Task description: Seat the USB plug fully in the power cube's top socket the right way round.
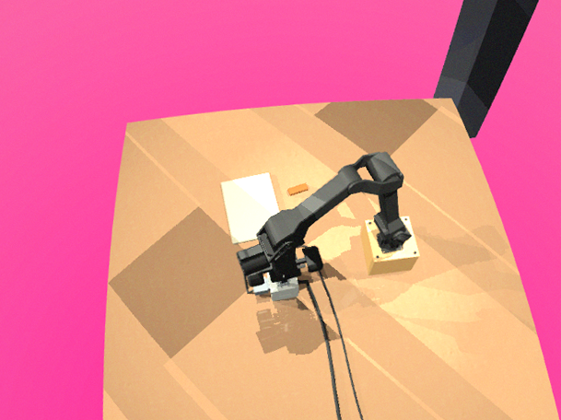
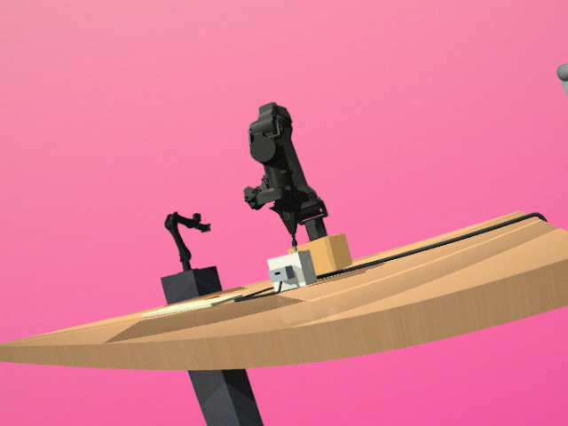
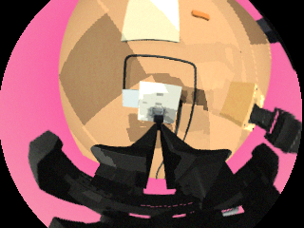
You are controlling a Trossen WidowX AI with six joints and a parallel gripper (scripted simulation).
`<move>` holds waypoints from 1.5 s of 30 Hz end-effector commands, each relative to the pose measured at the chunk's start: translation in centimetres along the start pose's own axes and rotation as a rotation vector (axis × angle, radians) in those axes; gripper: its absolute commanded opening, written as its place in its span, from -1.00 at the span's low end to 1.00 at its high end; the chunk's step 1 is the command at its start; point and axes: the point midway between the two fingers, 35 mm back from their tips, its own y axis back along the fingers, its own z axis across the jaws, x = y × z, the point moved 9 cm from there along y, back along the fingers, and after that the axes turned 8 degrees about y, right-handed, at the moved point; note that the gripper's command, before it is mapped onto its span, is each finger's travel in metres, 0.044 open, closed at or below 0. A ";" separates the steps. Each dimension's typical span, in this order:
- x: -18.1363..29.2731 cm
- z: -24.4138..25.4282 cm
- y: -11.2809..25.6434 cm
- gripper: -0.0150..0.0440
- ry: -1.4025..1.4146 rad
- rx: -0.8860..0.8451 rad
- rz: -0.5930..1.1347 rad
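The white power cube (image 1: 285, 291) (image 2: 296, 277) (image 3: 148, 89) stands on the table, with sockets on its top. The black USB plug (image 2: 294, 243) (image 3: 159, 117) stands upright at the cube's top, near the edge closest to the fingers in the wrist view. A short pale metal part shows between its black body and the cube in the exterior view. My gripper (image 2: 293, 235) (image 3: 159, 126) points down and is shut on the USB plug's upper end. The arm hides the plug in the top view. Which way round the plug faces cannot be told.
A pale grey block (image 2: 280, 273) (image 3: 129, 98) sticks out of the cube's side. Dark cables (image 1: 331, 356) (image 3: 195, 81) run around the cube. A cream flat pad (image 1: 247, 207) (image 3: 151, 21), an orange piece (image 1: 298, 188) (image 3: 200, 15) and the arm's yellow base box (image 1: 393, 266) (image 2: 340, 252) are nearby.
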 end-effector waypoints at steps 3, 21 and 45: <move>0.0 0.0 0.6 -0.49 -0.002 -0.005 0.000; 0.0 0.0 1.8 -0.49 -0.002 -0.005 0.000; 0.0 0.0 1.7 -0.49 0.408 -0.001 0.000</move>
